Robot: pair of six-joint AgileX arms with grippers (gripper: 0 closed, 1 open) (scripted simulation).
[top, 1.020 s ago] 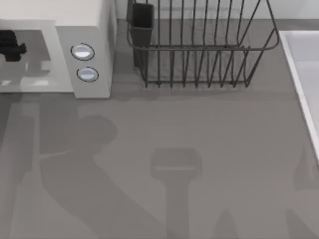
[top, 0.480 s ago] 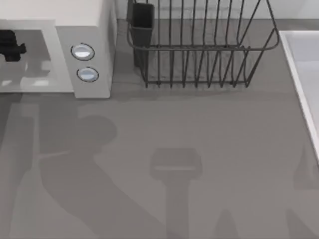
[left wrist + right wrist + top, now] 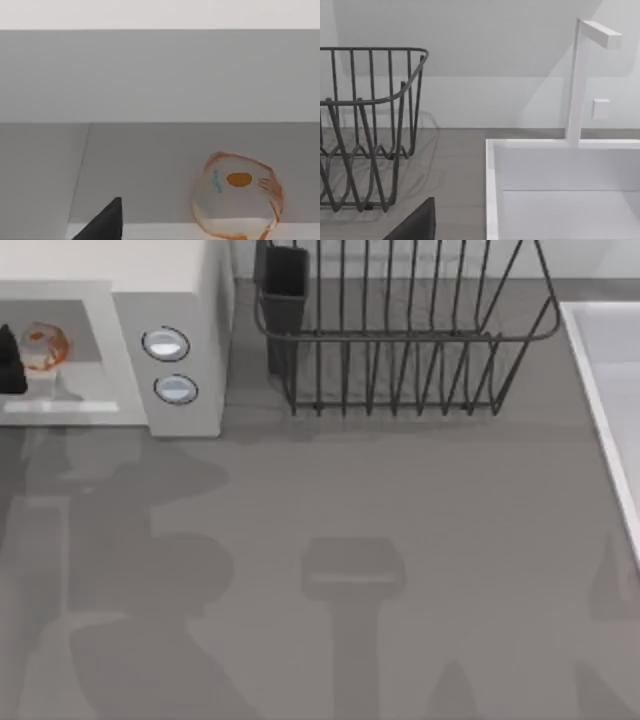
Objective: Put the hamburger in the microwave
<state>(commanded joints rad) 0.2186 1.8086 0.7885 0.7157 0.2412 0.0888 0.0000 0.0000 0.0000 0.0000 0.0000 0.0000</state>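
You can take the placing as done, by the look of it: the hamburger sits inside the microwave, on the floor of its open cavity, well left of the knob panel; in the left wrist view the hamburger rests on the cavity floor set back from the front lip, with the back wall behind it and nothing touching it. The left gripper is at the mouth of the microwave, just left of the hamburger and apart from it; one dark fingertip shows beside the burger with bare floor between them, so it has hold of nothing; how far the jaws stand apart you cannot tell from these pictures. What is left, as I judge it, is for you to draw that arm clear of the microwave; whether the door needs closing the pictures do not say.

The right arm is parked far right of the microwave, its wrist camera looking at the dish rack and the sink; one dark finger shows at the edge of that view, and you cannot tell the state of its jaws.

By count: one hamburger; one microwave with two knobs; one dish rack just right of the microwave; one sink further right; one faucet above it.
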